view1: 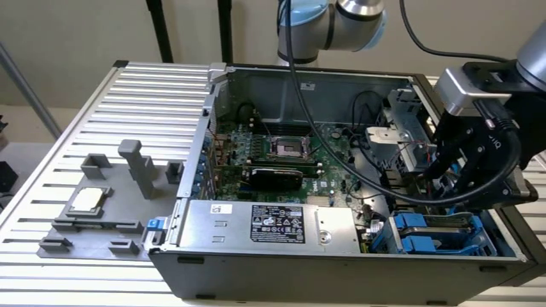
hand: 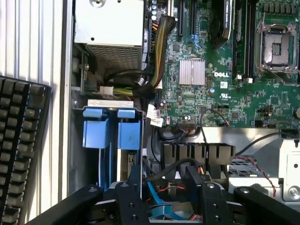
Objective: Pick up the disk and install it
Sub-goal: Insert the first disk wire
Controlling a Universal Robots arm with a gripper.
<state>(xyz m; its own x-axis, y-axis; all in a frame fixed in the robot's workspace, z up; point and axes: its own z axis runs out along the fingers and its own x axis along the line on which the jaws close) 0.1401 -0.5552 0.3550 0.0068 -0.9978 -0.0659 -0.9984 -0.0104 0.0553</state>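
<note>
My black gripper [view1: 448, 182] hangs inside the open computer case [view1: 204, 128], over the drive cage at the exterior view's right. In the wrist view its two fingers [hand: 129, 190] stand wide apart, open. Between them, deeper in the cage, lies a slanted bright blue plastic strip [hand: 161, 208] among black cables. It looks like a side rail of the disk, but I cannot tell for sure. Neither finger touches it. The rest of that part is hidden by the gripper and the cables.
Two blue drive-bay handles [view1: 426, 233] [hand: 112, 133] sit in the case's near corner beside the gripper. A silver power supply with a black label [view1: 273, 224], the green motherboard [view1: 282, 153] and loose cables crowd the case. A grey fixture with a small chip [view1: 88, 199] is outside. A black keyboard [hand: 18, 140] lies alongside.
</note>
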